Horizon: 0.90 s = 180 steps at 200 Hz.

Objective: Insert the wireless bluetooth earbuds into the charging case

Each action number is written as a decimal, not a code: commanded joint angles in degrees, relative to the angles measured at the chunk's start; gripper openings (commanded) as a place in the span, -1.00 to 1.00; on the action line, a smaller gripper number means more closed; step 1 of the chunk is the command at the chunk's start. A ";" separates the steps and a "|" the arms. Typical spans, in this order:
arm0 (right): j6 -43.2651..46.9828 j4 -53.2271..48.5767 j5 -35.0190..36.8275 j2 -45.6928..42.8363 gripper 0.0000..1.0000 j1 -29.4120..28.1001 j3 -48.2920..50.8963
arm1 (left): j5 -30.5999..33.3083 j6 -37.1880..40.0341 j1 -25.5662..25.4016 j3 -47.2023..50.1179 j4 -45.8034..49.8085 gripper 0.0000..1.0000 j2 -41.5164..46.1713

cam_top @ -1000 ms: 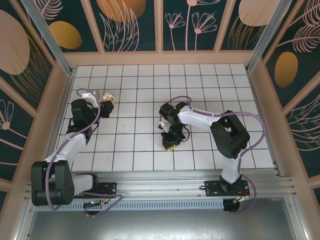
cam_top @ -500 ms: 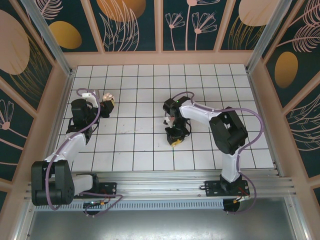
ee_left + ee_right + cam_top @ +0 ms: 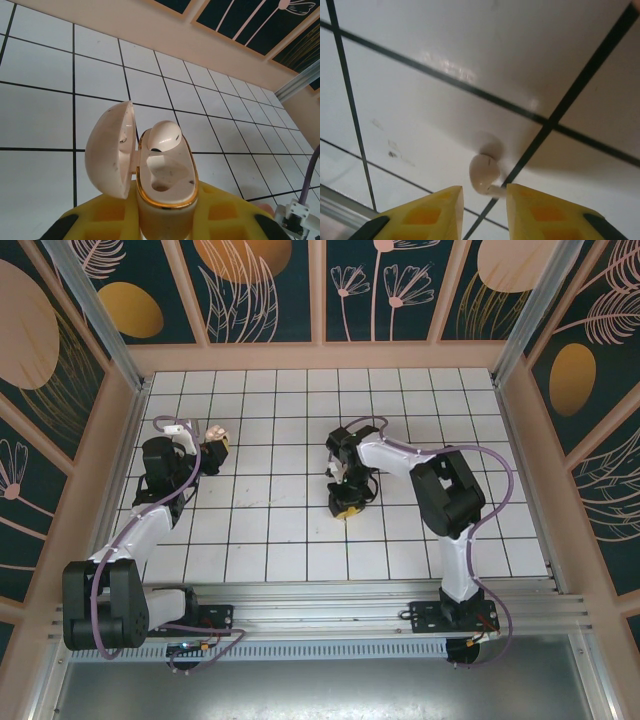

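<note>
Loose earbud (image 3: 484,174) noted on tile (image 3: 435,115), lower centre, at the mouth of right gripper (image 3: 485,194), jaws slightly parted, charging case (image 3: 165,172) clamped lid-open in left gripper (image 3: 165,222), second earbud (image 3: 162,136) seated inside.

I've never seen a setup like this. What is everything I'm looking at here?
charging case: one, pale pink with a gold rim, lid open, clamped in the left gripper
seated earbud: one, pale pink, in the case's far socket
loose earbud: one, pale pink, on the table by a black tile line
table: one, white tiles with black lines
wall panels: several, dark with floral patterns, around the table
left arm: one, black and white
right arm: one, black and white
left gripper: yellow fingers, shut on the case
right gripper: yellow fingers, slightly apart, astride the loose earbud
</note>
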<state>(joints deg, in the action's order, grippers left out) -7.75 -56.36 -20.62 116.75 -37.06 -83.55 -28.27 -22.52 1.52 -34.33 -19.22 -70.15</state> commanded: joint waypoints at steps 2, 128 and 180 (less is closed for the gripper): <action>0.77 0.81 0.42 1.25 -0.36 0.67 -1.98 | -1.20 0.88 0.26 -1.71 -0.25 -0.77 -0.32; 8.37 -4.14 11.25 -1.84 -0.13 -2.16 -6.62 | -1.07 0.45 0.35 -1.56 -0.23 -0.78 -0.34; 13.34 -5.58 12.74 0.00 -0.13 -6.01 -6.35 | -0.95 0.42 0.36 -1.61 -0.11 -0.78 -0.38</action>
<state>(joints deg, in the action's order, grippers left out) 1.78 -59.35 -9.47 115.31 -41.85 -89.43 -28.27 -22.55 1.52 -34.33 -19.20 -70.26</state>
